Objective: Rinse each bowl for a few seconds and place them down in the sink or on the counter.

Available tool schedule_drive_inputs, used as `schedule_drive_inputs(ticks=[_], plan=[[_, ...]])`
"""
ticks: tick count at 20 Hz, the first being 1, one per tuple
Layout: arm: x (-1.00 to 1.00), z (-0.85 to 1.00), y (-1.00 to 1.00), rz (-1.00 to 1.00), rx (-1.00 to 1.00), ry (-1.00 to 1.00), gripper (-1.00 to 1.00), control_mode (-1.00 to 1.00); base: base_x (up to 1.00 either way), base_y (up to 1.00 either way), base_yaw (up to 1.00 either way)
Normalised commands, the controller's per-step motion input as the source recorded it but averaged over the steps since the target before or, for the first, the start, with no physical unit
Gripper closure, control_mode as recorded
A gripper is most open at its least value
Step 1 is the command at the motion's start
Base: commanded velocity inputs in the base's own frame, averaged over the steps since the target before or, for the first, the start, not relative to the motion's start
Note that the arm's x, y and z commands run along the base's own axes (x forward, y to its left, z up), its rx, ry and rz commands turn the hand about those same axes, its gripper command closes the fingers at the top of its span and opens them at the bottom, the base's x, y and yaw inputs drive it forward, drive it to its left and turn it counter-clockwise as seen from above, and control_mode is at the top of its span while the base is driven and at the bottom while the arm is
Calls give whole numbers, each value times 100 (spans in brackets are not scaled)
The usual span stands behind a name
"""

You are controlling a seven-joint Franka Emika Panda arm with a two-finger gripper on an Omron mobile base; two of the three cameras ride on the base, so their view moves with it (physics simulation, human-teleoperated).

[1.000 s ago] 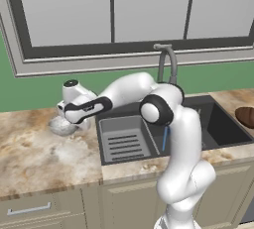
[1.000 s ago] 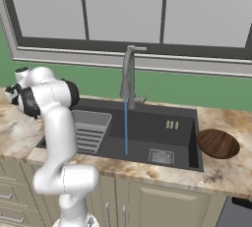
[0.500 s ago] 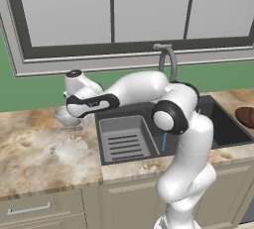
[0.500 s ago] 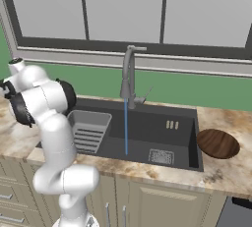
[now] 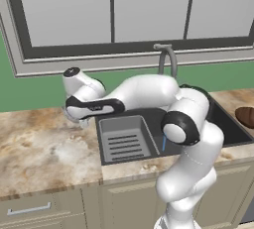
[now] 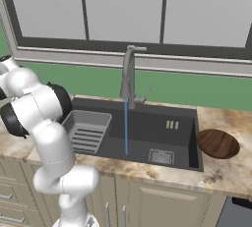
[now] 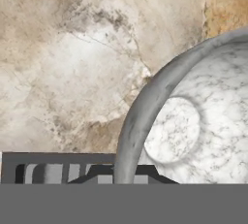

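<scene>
Change: since a second ago the arm has lifted and swung its hand from low over the counter toward the sink's left edge, carrying the speckled bowl along; the water stream and the brown bowl lie as they did.
Counter: counter (image 5: 44, 148), beige-and-brown marbled stone with a pale cloudy patch, over tan cabinets; a drawer handle shows at lower left.
Room: green wall beneath a wide grey-framed window with pale panes.
Sink: sink (image 6: 162, 142), a dark charcoal rectangular basin; a grey slotted insert tray (image 5: 124, 141) sits at its left end.
Faucet: grey gooseneck faucet (image 6: 129, 73) with a thin blue stream falling straight into the basin.
Speckled bowl: speckled bowl (image 7: 193, 126), grey-white, round, with a thick grey rim and a small flat circle at its bottom; held above the counter just beside the sink's left edge.
Brown bowl: brown bowl (image 6: 217, 143), dark reddish-brown and shallow, resting on the counter to the right of the sink.
Arm: elbow bent over the sink, forearm reaching left, hand pointing down.
Gripper: gripper (image 5: 79, 117), jaws nearly closed, pinching the speckled bowl's rim.
</scene>
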Motion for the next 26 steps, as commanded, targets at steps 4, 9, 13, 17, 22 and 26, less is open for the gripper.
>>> schedule_drive_inputs(ticks=[4, 9, 13, 17, 22, 26], plan=[[-43, 14, -39, -24, 0, -2, 100, -100, 0, 0, 0], [-28, 6, -53, -21, 0, 0, 100, -100, 0, 0, 0], [-7, 0, -47, -15, 0, 4, 100, -100, 0, 0, 0], [-4, 0, -35, -13, -1, 2, 100, -100, 0, 0, 0], [-2, 0, -35, -12, 0, 3, 100, -100, 0, 0, 0], [-1, 0, -44, -11, 0, 3, 100, -100, 0, 0, 0]])
